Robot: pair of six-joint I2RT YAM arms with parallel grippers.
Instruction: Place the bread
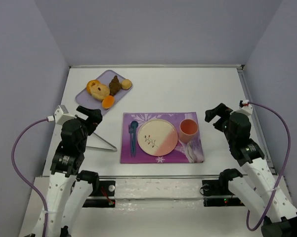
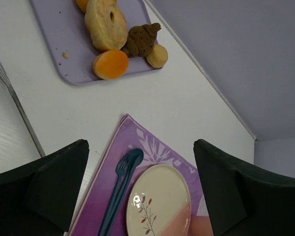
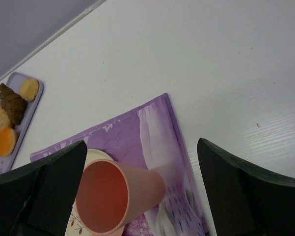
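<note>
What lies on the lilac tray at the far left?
A ring pastry, a brown croissant, a pale bun and the orange bread. The ring pastry partly covers another orange piece.

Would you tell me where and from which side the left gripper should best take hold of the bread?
Probably from above, across the middle of the bread: it is a smooth low oval lying flat at the tray's near edge. The doughnut crowds its far side, so the left gripper should close on its two free flanks.
</note>
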